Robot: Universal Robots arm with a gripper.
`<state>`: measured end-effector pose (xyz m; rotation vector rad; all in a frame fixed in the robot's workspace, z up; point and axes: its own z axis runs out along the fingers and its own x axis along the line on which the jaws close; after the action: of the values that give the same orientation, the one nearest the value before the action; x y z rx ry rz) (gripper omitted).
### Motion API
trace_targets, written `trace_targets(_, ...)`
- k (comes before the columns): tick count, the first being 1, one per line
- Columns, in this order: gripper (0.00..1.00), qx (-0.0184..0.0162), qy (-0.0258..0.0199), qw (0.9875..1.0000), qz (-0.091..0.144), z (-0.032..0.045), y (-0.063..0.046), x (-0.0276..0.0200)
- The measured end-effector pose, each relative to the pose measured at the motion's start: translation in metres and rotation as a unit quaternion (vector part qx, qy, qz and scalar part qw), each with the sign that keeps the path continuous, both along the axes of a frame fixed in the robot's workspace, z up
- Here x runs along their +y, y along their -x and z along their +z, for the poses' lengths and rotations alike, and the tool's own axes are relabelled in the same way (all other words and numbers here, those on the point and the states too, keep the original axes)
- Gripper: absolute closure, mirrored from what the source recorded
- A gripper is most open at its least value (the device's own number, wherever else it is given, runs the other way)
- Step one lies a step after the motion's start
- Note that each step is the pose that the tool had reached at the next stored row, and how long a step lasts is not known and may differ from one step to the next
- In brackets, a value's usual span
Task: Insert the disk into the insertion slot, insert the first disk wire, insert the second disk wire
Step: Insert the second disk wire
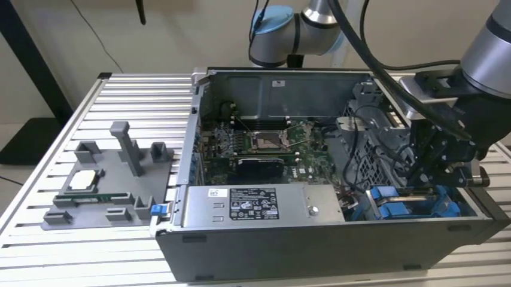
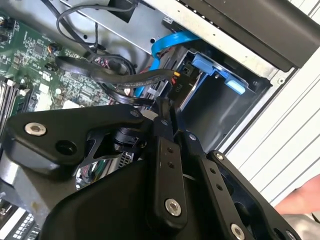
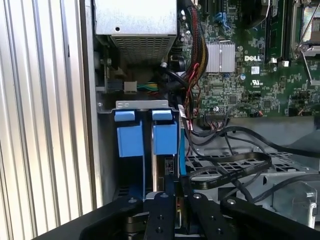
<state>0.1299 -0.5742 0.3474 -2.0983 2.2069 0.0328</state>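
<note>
While the arm reached down into the open computer case point(image 1: 319, 257) in the exterior view, its gripper point(image 1: 427, 179) hung over the insertion slot point(image 1: 399, 206) at the case's corner on the exterior view's right, with black cables half hiding it. One grey power box point(image 1: 255, 206) lay along the near wall, bearing a small white label and a larger black one, their print too small to read. One green circuit board point(image 1: 264, 143) covered the case floor. On the table point(image 1: 48, 251), well apart on the exterior view's left, sat one grey holder plate point(image 1: 104, 179).

In the second wrist view the fingers point(image 2: 161, 150) were closed together just beside a black plug point(image 2: 178, 90) with white print. Whether they pinched anything could not be made out. One blue ribbon cable point(image 2: 170, 42) and one blue tab point(image 2: 217, 70) lay beyond them.

In the first wrist view the disk point(image 3: 165, 137) stood on edge inside the slot, its blue frame facing the camera and its label hidden. A second blue frame point(image 3: 125, 137) sat just beside it, so two were counted. One silver heat sink point(image 3: 221, 56) showed on the board, and one flat black cable point(image 3: 235, 165) looped near the fingers.
</note>
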Motion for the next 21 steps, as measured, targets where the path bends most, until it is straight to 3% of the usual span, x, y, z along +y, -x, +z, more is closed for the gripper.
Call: trace_targets(21, 1.00, 0.0000, -0.0055, 1.0000, 0.000, -0.0059, -0.0017, -0.0025)
